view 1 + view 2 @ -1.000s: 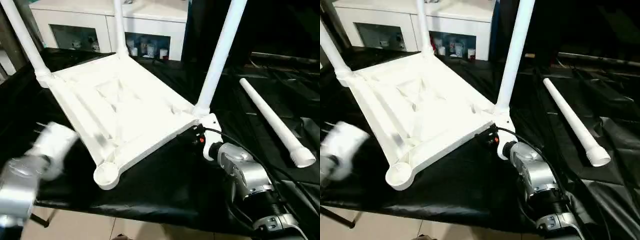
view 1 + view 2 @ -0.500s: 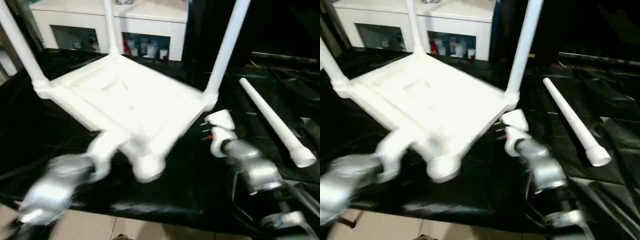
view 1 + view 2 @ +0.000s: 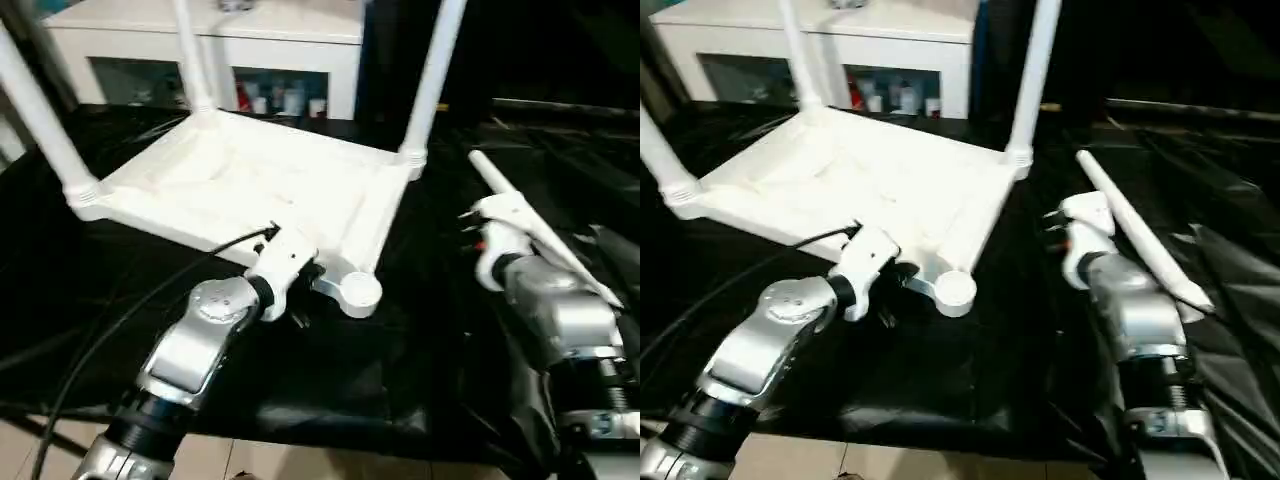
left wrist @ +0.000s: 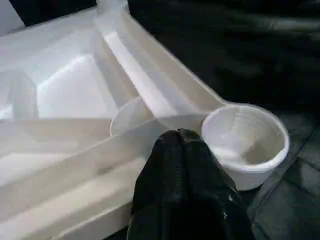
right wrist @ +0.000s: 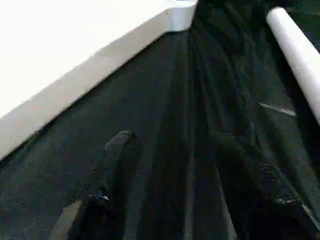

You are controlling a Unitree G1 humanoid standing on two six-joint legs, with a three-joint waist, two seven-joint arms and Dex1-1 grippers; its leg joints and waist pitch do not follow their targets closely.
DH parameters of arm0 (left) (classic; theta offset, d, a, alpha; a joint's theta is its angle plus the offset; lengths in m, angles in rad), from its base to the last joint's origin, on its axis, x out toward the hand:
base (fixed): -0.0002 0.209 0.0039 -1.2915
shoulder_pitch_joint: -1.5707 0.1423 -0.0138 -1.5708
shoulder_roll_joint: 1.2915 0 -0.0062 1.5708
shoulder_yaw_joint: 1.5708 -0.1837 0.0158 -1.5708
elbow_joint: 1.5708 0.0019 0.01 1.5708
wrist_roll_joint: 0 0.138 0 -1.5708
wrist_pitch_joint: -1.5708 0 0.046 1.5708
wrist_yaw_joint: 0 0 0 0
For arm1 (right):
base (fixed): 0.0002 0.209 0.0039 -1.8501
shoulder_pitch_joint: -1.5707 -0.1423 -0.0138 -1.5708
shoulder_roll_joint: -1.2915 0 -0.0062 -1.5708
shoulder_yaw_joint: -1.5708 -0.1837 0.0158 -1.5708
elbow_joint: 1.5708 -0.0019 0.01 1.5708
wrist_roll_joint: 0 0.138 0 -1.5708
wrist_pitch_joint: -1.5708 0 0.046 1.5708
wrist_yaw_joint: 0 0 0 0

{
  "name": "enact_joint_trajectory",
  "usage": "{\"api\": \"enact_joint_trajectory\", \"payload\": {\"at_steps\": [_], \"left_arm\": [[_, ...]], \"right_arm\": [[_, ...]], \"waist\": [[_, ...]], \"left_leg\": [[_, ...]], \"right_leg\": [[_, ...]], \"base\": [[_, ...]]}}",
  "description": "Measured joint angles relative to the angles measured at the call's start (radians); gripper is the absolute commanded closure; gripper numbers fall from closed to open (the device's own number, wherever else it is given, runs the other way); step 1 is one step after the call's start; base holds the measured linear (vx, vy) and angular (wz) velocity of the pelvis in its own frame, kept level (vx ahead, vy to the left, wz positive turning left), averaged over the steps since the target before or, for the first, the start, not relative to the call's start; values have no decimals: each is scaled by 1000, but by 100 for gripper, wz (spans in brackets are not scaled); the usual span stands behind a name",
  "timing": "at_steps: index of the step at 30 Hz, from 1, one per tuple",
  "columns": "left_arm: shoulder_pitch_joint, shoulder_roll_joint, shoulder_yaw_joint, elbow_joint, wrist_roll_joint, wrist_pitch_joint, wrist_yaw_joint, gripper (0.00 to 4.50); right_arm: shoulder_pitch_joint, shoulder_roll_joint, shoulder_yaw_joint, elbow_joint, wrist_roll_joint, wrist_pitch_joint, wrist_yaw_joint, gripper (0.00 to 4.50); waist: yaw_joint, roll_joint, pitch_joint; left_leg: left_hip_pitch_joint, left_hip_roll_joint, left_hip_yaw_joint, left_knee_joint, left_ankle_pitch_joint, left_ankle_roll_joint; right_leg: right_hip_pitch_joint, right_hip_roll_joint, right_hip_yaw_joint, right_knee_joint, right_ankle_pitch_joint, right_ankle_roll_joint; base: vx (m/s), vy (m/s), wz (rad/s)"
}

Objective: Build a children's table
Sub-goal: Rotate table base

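Three white legs (image 3: 432,80) stand upright in corner sockets of the inverted white tabletop (image 3: 250,185), which lies ribbed underside up on the black-covered table (image 3: 330,370), left of centre in the head views; its near corner socket (image 3: 358,293) is an open, empty cup. Behind the table stands a white cabinet (image 3: 250,45) with glass doors and small items on its shelves. On the right side of the table, well apart from the tabletop, the fourth leg (image 3: 1130,230) lies flat, running from far to near. Both silver forearms reach in from the near edge. On the left, the left end effector (image 4: 182,145) has its two black fingers pressed together, pinching nothing, their tips set against the tabletop's near rim just beside the empty socket. On the right, the right end effector (image 5: 170,165) hovers over the black cover between the tabletop's right edge and the loose leg, its fingers (image 5: 117,150) spread apart and holding nothing. One black cable (image 3: 150,290) runs along the left forearm toward its wrist.
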Motion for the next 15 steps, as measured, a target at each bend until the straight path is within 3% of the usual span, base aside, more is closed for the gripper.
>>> {"api": "enact_joint_trajectory", "payload": {"at_steps": [4, 5, 8, 14, 15], "left_arm": [[36, 27, 38, -34, -32, -13, -21, 450], [42, 38, 44, -40, -35, -13, -28, 450], [47, 56, 59, -46, -52, -20, -56, 450], [51, 126, 58, -79, -58, -91, -117, 450], [53, 136, 58, -96, -71, -84, -147, 429]], "right_arm": [[-97, -92, 15, 156, -20, 0, 31, 143], [-116, -121, 12, 183, -29, -2, 38, 117], [-202, -158, 24, 340, -45, -55, 94, 108], [-308, -216, 41, 580, -73, -127, 139, 47], [-327, -228, 41, 627, -82, -139, 145, 36]], "waist": [[2, -1, 0], [3, -1, 0], [4, -1, 0], [9, 0, 0], [10, 2, 0]], "left_leg": [[0, -1, 0, 2, 0, 0], [0, -1, 0, 2, 0, 0], [0, 0, 0, 3, 0, 0], [-2, 0, 0, 3, -1, 2], [-2, 0, 0, 3, -1, 2]], "right_leg": [[0, -1, 0, 1, 0, 0], [0, -1, 0, 1, 0, 0], [0, -1, 0, 2, 0, 0], [0, -1, 0, 2, 0, -1], [0, -1, 0, 2, 0, -1]], "base": [[0, 0, 0], [0, 0, 0], [0, 0, 0], [0, 0, 0], [0, 0, 0]]}}
